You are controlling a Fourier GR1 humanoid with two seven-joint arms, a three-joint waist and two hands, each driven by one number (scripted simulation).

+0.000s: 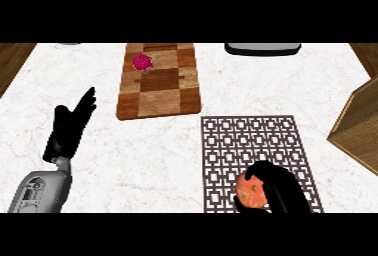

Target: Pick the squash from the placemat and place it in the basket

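Observation:
An orange squash lies at the near end of the patterned dark-lined placemat. My right hand is on it from the right, fingers curled over its top and side, hiding part of it. The wicker basket stands at the right edge, only partly in view. My left hand rests open at the left, fingers straight and pointing away, holding nothing.
A wooden checkered cutting board lies at the back centre with a pink-red object on it. A dark tray-like item sits at the far edge. Wooden edges border the white marble counter at both top corners.

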